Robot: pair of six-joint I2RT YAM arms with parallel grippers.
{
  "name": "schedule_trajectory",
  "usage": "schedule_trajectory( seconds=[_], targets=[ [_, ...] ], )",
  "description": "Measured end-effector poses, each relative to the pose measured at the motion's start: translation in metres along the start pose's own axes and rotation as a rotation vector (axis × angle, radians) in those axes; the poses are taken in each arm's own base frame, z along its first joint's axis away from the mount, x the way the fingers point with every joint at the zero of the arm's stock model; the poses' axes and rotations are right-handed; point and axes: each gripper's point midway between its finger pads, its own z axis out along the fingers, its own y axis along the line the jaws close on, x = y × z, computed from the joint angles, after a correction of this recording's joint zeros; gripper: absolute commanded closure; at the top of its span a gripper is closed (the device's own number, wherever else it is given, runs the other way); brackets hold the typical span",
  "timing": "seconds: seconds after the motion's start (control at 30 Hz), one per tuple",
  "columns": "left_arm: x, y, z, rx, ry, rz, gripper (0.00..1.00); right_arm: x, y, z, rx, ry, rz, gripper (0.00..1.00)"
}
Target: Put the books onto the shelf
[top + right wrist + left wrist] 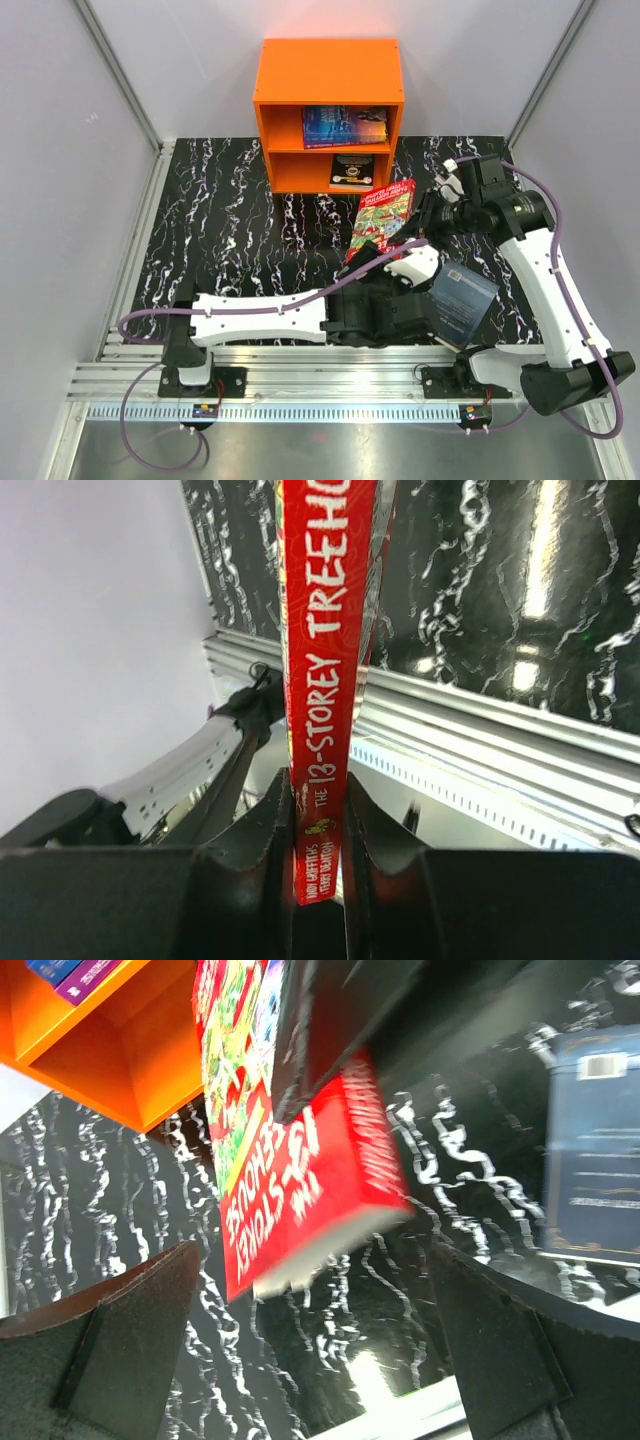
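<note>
Red-green book [382, 218] clamped at the lower end of its spine in the closed right gripper [320, 800], held tilted just in front of the orange shelf [330, 70]. Best levelled first, then slid edge-on into a compartment, clear of the blue book [344, 126] and black book [352, 170] inside, and released only once supported. Left gripper [310, 1360] wide open, empty. Legible on spine: "13-STOREY TREEHOUSE", "ANDY GRIFFITHS", "TERRY DENTON".

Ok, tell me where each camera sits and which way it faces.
Top external: above and behind the robot, looking down on the table, shelf, left arm and right arm.
Left wrist: well above the table, facing red book and shelf; open left gripper frames it.
Right wrist: looks along the right gripper, shut on the book's spine.
Shared: all three show the red book.
</note>
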Motion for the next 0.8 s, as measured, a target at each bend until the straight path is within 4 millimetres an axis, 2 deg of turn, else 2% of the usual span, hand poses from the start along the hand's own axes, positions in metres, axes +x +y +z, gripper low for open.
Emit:
schedule_trajectory(
  seconds=[0.13,0.2,0.3,0.33,0.4,0.43,0.47,0.67,0.7,0.77,0.8],
  targets=[
    [0.006,0.010,0.008,-0.026,0.006,0.017,0.05,0.012,0.008,-0.013,-0.030,0.019,0.000,1.00],
    [0.004,0.016,0.010,-0.039,0.002,0.007,0.11,0.019,0.009,-0.018,-0.038,0.032,0.006,1.00],
    [0.005,0.022,0.012,-0.044,-0.003,-0.012,0.31,0.025,0.013,-0.021,-0.058,0.054,0.028,1.00],
    [0.005,0.020,0.012,-0.037,-0.010,-0.019,0.53,0.026,0.016,-0.022,-0.070,0.061,0.035,1.00],
    [0.009,0.014,0.011,-0.009,-0.017,-0.021,0.78,0.027,0.023,-0.023,-0.102,0.076,0.057,1.00],
    [0.010,0.010,0.012,0.006,-0.021,-0.016,0.96,0.027,0.027,-0.023,-0.114,0.077,0.056,1.00],
    [0.011,0.008,0.013,0.011,-0.025,-0.003,1.00,0.027,0.027,-0.023,-0.112,0.076,0.066,1.00],
    [0.010,0.009,0.016,0.032,-0.034,-0.005,1.00,0.025,0.026,-0.023,-0.099,0.065,0.117,1.00],
    [0.009,0.009,0.017,0.042,-0.038,-0.022,1.00,0.023,0.027,-0.023,-0.098,0.057,0.120,0.77],
    [0.006,0.007,0.018,0.080,-0.050,-0.080,1.00,0.020,0.030,-0.026,-0.093,0.038,0.124,0.02],
    [0.007,0.010,0.018,0.090,-0.050,-0.130,1.00,0.020,0.032,-0.029,-0.096,0.033,0.105,0.00]
  ],
)
